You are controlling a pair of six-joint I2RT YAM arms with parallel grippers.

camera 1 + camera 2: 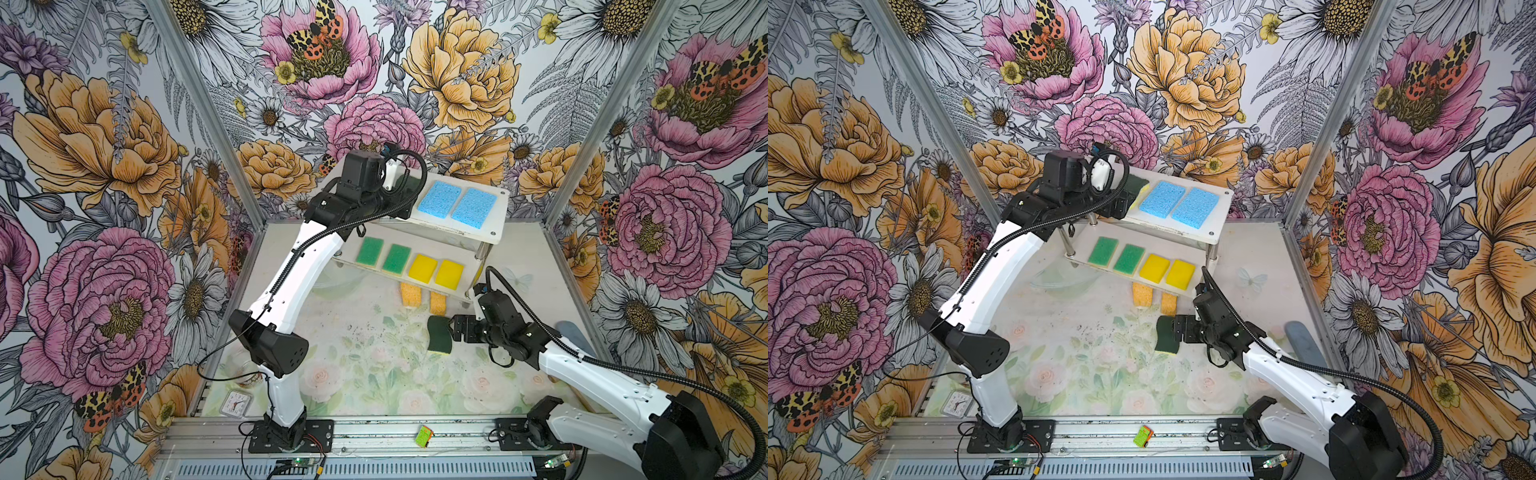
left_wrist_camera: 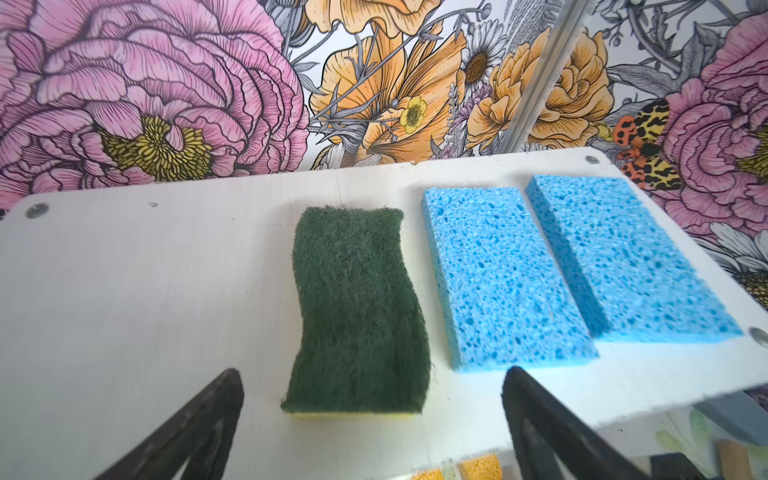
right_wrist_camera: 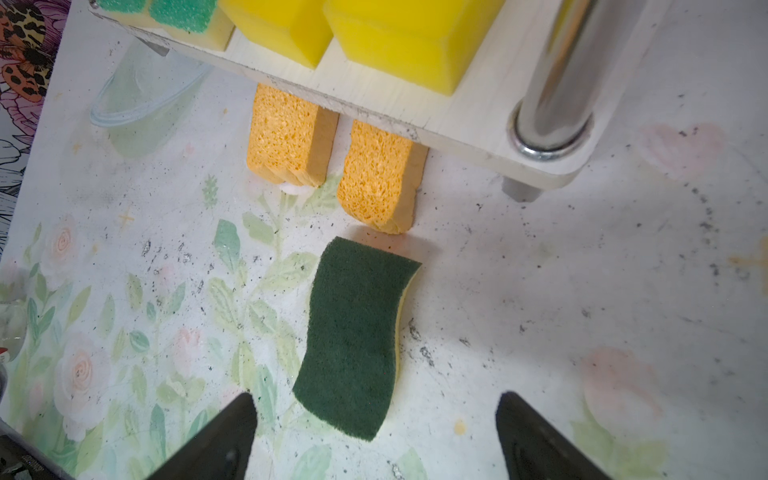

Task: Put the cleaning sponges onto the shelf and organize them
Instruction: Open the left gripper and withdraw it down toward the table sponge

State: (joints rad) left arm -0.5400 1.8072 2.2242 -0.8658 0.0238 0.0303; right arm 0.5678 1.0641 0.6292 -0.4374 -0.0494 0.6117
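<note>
On the top board (image 2: 124,291) of the white shelf, a wavy dark-green sponge (image 2: 357,311) lies flat beside two blue sponges (image 1: 439,198). My left gripper (image 2: 372,374) is open at its near end, with both fingers clear of it. The lower board (image 3: 457,120) holds two green-topped sponges (image 1: 370,250) and two yellow sponges (image 1: 422,268). Two orange sponges (image 3: 291,137) stick out from under the shelf on the table. A second wavy dark-green sponge (image 3: 353,345) lies on the table. My right gripper (image 3: 376,398) is open just to the right of it, holding nothing.
A pale green shape is printed on the table under the shelf's left part. A small white clock (image 1: 236,404) lies at the front left. A green-and-orange toy (image 1: 424,438) rests on the front rail. A grey-blue object (image 1: 571,332) lies by the right wall.
</note>
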